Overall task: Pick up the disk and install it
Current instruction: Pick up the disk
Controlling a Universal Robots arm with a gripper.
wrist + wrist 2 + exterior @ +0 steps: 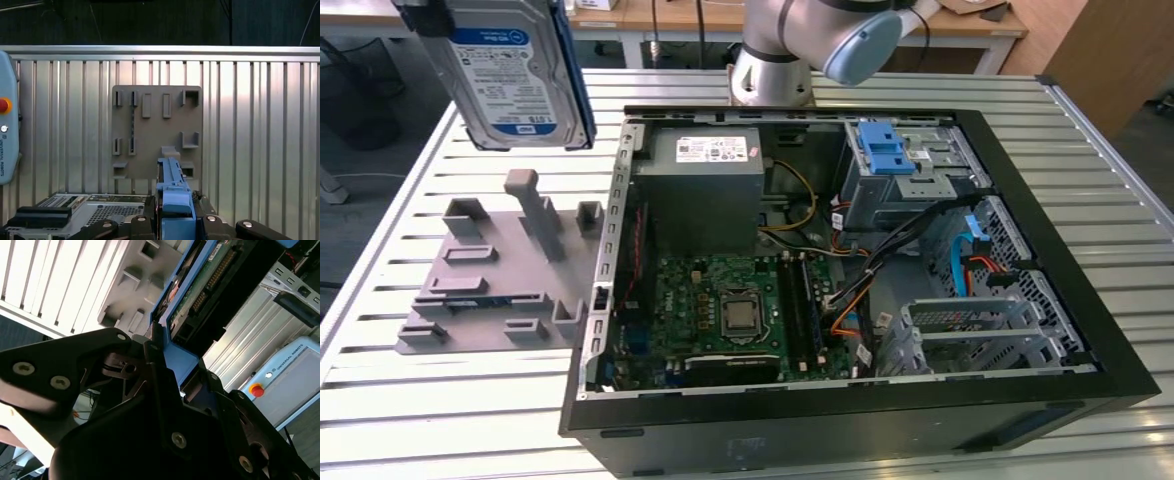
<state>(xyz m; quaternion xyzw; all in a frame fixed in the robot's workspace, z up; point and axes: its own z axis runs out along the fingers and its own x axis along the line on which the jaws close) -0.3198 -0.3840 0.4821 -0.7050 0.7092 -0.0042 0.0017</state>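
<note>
Blue plastic frames the disk (pixel 516 75), which hangs in the air over the grey holder (pixel 478 292) on the table (pixel 427 420), beside the open computer (pixel 827 440). The gripper (pixel 176 222) squeezes its blue edge tight.

In the exterior view, you have a pale slatted surface (pixel 400 420) carrying an open black computer case (pixel 787 440) from centre out toward 3 o'clock, and a grey slotted holder plate (pixel 480 300) just beside it at 9 o'clock.

Bright, sharp; glare on table (pixel 50 280).
</note>
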